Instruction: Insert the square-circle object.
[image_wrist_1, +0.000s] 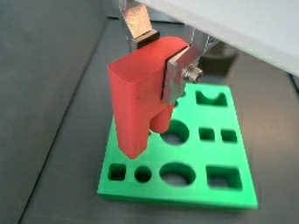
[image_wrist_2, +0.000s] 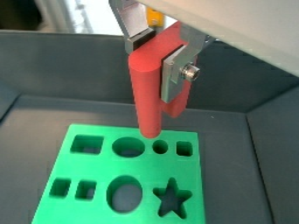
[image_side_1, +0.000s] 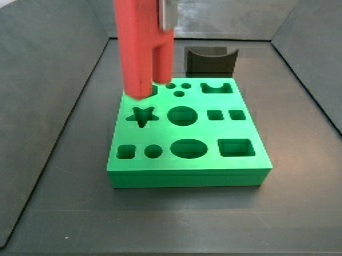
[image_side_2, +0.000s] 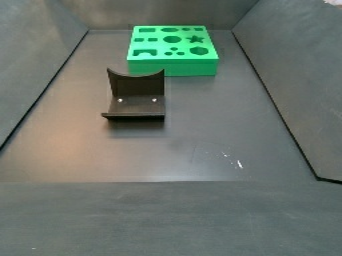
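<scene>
My gripper (image_wrist_1: 158, 54) is shut on the square-circle object (image_wrist_1: 138, 92), a red elongated piece that hangs upright with its two slim pegs pointing down. Both wrist views show it, with silver fingers (image_wrist_2: 176, 74) clamping its upper part (image_wrist_2: 149, 83). It hovers over the green slab with shaped holes (image_wrist_1: 233, 197). The peg tips are near the row of small holes at one edge of the slab (image_wrist_2: 52, 206), and contact cannot be told. A side view shows the red piece (image_side_1: 140, 50) above the slab (image_side_1: 174, 172). A side view shows the slab (image_side_2: 174, 65) without piece or gripper.
The dark fixture with a curved notch (image_side_1: 210, 60) stands just behind the slab, and it also shows in a side view (image_side_2: 134, 97) on the dark floor. Sloping dark walls (image_side_2: 40, 90) enclose the work area on all sides.
</scene>
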